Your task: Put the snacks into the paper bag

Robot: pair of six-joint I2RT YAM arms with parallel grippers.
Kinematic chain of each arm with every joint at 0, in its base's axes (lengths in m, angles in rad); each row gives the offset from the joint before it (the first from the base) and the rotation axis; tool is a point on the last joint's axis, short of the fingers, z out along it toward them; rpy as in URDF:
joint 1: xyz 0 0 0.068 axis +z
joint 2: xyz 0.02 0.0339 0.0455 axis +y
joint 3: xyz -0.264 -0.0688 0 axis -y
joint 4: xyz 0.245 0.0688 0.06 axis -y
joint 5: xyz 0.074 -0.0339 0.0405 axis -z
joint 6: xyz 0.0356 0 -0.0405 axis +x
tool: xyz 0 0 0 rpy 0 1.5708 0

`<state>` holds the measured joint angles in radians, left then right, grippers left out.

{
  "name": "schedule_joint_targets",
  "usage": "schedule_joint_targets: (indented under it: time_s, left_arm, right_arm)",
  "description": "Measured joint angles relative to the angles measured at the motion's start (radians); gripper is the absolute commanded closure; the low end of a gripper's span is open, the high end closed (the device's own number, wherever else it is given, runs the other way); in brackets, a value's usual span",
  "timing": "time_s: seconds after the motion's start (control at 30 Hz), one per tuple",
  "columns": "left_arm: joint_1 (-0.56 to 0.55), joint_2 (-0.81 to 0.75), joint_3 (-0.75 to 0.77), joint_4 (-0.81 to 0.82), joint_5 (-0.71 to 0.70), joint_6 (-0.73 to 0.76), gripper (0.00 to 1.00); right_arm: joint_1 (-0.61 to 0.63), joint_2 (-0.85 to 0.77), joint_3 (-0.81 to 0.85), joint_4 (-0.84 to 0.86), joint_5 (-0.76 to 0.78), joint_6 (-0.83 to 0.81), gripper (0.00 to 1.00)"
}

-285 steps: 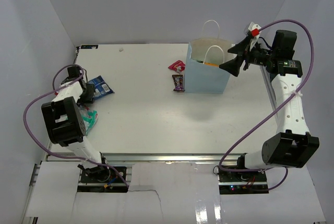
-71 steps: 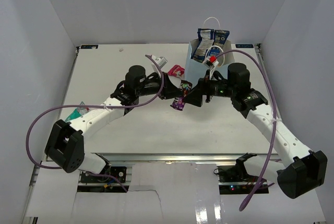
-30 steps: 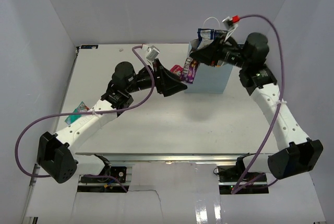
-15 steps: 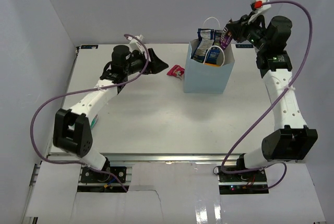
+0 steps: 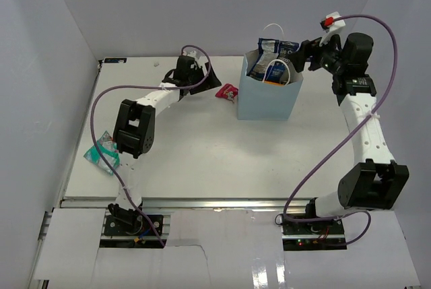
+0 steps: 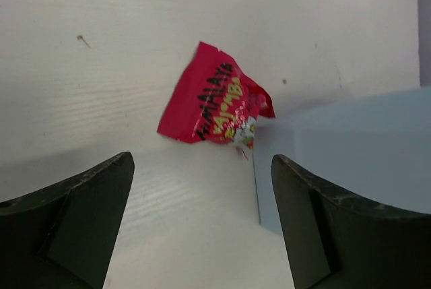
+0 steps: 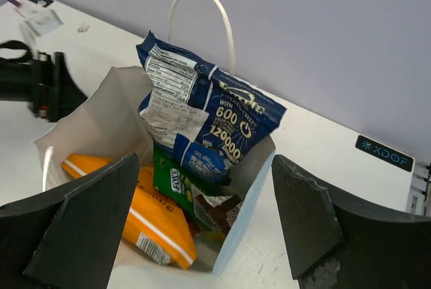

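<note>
The light-blue paper bag (image 5: 269, 97) stands upright at the far middle of the table. In the right wrist view it holds a blue packet (image 7: 209, 124), an orange chip bag (image 7: 135, 218), a green candy bag (image 7: 176, 182) and a dark purple wrapper (image 7: 227, 211). My right gripper (image 5: 304, 53) is open and empty just above the bag's right rim. A red packet (image 5: 227, 91) lies on the table against the bag's left side, and also shows in the left wrist view (image 6: 215, 104). My left gripper (image 5: 209, 79) is open and empty just left of the red packet. A teal packet (image 5: 101, 154) lies at the table's left edge.
The bag's white cord handle (image 7: 202, 13) rises behind the blue packet. White walls enclose the table on the left, back and right. The left arm's purple cable (image 5: 101, 110) loops over the left part of the table.
My right gripper has let go of the dark purple wrapper, which now lies in the bag. My left arm has swung its elbow inward, its open gripper now by the red packet.
</note>
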<state>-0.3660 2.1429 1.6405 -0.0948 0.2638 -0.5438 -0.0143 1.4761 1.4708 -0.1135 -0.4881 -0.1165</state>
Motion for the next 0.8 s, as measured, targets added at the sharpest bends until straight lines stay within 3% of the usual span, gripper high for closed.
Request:
schedule_joint_targets:
  time_s: [0.2,0.27,0.33,0.67,0.8]
  left_arm:
    - [-0.060,0.220,0.318,-0.105,-0.121,0.021,0.07]
    - [-0.094,0.270,0.400,-0.120,-0.151,0.052,0.11]
    - [-0.119,0.290,0.431,-0.129,-0.169,0.076,0.17]
    - [-0.165,0.353,0.484,-0.195,-0.278,0.214,0.23]
    - [-0.168,0.358,0.482,-0.224,-0.315,0.257,0.34]
  right_arm:
    - [-0.050,-0.123,-0.065,0.007,-0.028,0.054,0.14]
    - [-0.056,-0.140,-0.081,0.005,-0.040,0.067,0.14]
    - [-0.060,-0.144,-0.090,0.002,-0.050,0.080,0.14]
    - [-0.108,-0.144,-0.110,-0.014,-0.095,0.136,0.14]
    - [-0.109,-0.144,-0.113,-0.019,-0.115,0.140,0.14]
